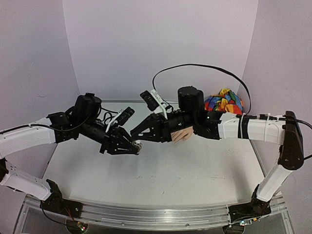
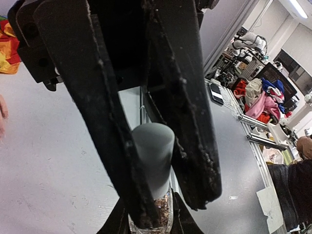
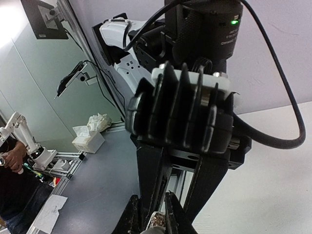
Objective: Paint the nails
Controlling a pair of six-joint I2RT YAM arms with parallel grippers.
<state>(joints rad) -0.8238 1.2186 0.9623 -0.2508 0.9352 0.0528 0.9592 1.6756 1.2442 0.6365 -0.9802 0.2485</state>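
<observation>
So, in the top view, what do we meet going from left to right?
In order: left gripper → mannequin hand → rainbow sleeve. The right gripper and polish bottle overlap the left gripper, so omitted.

Mid-frame in the top view is jammed: left claw (image 1: 137,146) and right claw (image 3: 156,222) meet tip to tip, both clamped on the polish bottle (image 2: 152,156), no gap btwn them. Right arm (image 1: 243,127) bars the right half above the bench (image 1: 161,185), w/ the mannequin hand (image 1: 181,136) tucked against its wrist and the sleeve (image 1: 223,103) behind. Lower bench is open. Upper centre too, under the cable loop (image 1: 204,65).
</observation>
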